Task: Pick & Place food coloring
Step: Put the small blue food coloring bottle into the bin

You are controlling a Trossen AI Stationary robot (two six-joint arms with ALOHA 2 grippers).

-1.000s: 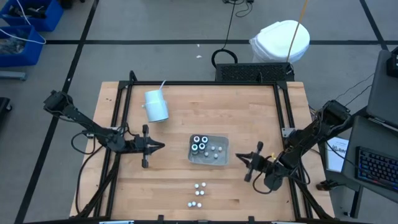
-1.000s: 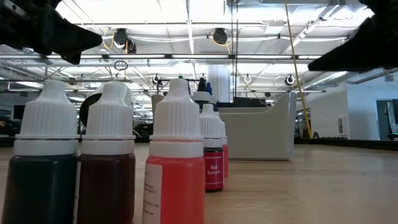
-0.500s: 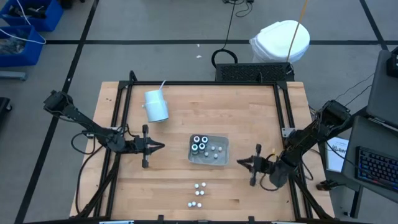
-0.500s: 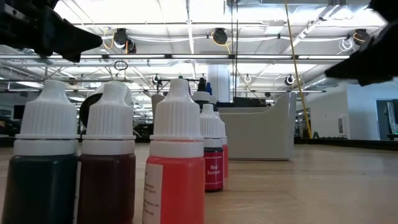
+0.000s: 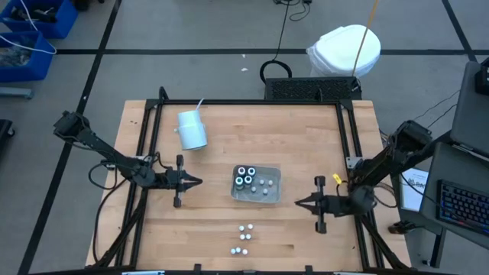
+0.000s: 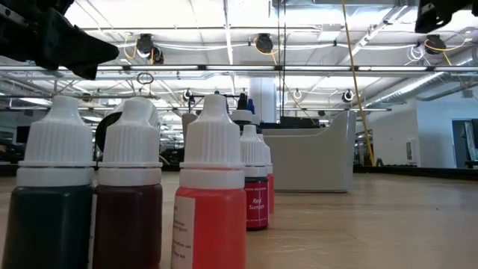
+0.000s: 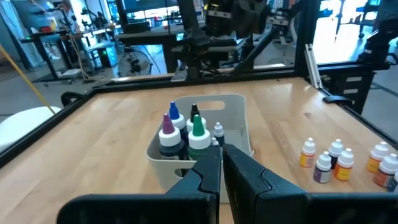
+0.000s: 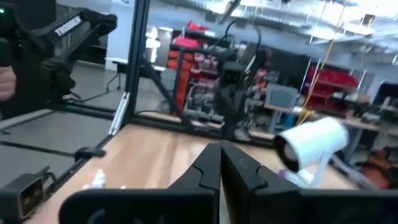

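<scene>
The right gripper (image 5: 300, 203), fingers pressed together and empty, has swung out from its tucked pose to point level at the tray. Nearest the front edge, seven small food coloring bottles (image 5: 242, 238) wait on bare wood: white caps, red and dark bodies. Beyond, the grey tray (image 5: 273, 183) already holds several more. The left gripper (image 5: 197, 180), also closed and empty, hangs beside it.

White desk lamp is standing on the wooden table (image 5: 252, 134), grey tray (image 5: 273, 185) mid-table, and what looks like a white bag (image 5: 348, 49) on the floor behind.
</scene>
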